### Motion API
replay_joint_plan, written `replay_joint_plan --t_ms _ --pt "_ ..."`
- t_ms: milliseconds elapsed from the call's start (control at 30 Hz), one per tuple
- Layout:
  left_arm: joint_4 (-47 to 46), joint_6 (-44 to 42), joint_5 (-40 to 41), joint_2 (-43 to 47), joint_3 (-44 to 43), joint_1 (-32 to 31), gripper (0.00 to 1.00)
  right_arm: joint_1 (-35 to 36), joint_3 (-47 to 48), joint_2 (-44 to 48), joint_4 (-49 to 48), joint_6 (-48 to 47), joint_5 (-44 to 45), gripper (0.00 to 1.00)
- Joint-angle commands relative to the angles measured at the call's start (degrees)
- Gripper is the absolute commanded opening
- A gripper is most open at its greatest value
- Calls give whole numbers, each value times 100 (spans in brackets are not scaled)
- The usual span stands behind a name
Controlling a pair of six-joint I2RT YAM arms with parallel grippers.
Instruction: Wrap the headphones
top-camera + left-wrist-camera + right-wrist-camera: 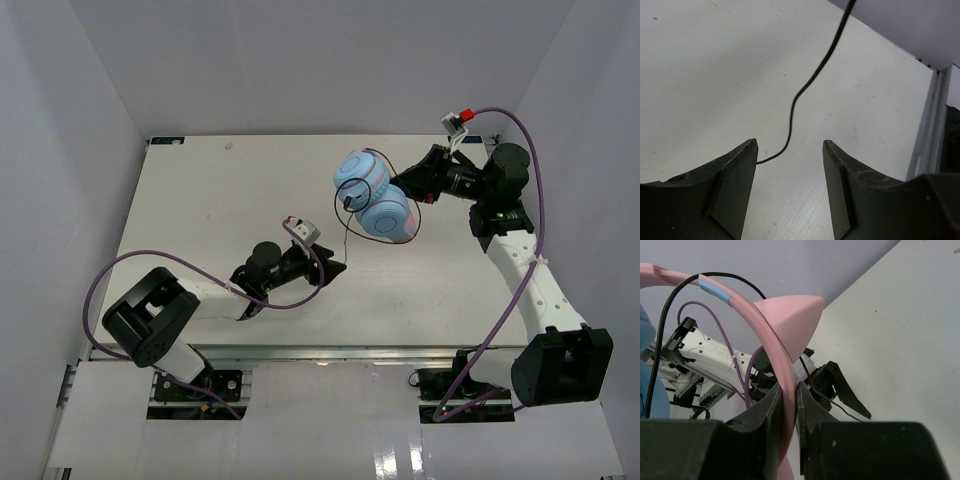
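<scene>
Stretched forward, the right claw [790,405] pinches the headphones [385,215]; the left claw [789,146] hovers low, fingers apart.

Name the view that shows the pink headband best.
Right wrist: the headband runs close and large across it, cat ear included, clamped in the right hand. The top view gives only a pink sliver beside the earcups; the left wrist shows just the black cable.
</scene>
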State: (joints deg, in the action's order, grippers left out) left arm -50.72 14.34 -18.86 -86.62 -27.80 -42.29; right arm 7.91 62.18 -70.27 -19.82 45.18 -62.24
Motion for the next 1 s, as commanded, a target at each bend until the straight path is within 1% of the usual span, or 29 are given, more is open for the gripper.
replay_joint_plan --t_ms 0,133,200,300,400,433,467,533,567,600,667,733,833,933,967 --pt "-1000 -458 1216 -153 -121 -69 65 -61 295 259 -620 711 -43 8" --pt "-985 -520 886 -579 -455 -79 62 -61 216 277 -788 870 -34 8" --pt "-1010 -520 866 -880 -612 -122 61 -61 207 260 -865 948 -43 8" --pt "-1224 -458 844 -1242 -925 -131 62 -70 235 277 -856 957 -36 8" --pt "-1232 -395 543 -1670 -1274 -131 60 -78 274 277 -731 879 -51 8" --pt "-1178 -375 451 -1743 -1395 -134 52 -86 284 277 -693 853 -52 8" --pt "-1111 -357 364 -1803 -1513 -139 41 -95 293 277 -661 830 -52 8" --pt "-1065 -332 330 -1864 -1546 -140 16 -126 296 286 -627 766 -43 8" --pt "-1120 -314 330 -1852 -1467 -140 5 -145 302 286 -614 729 -43 8" --pt "-1163 -287 334 -1766 -1360 -143 2 -176 335 263 -473 579 -31 8" --pt "-1238 -230 339 -1654 -1104 -149 0 -245 463 216 -288 388 48 8" --pt "-1217 -166 418 -1160 -630 -226 0 -255 778 169 1063 -820 714 8" --pt "-569 -190 656 -504 -395 -497 0 -243 1072 195 2155 -1609 2175 8" --pt "210 -249 809 -124 -451 -801 0 -135 902 271 2254 -1733 3432 8" --pt "573 -227 824 -8 -518 -913 0 -16 902 252 2385 -1889 4071 8"
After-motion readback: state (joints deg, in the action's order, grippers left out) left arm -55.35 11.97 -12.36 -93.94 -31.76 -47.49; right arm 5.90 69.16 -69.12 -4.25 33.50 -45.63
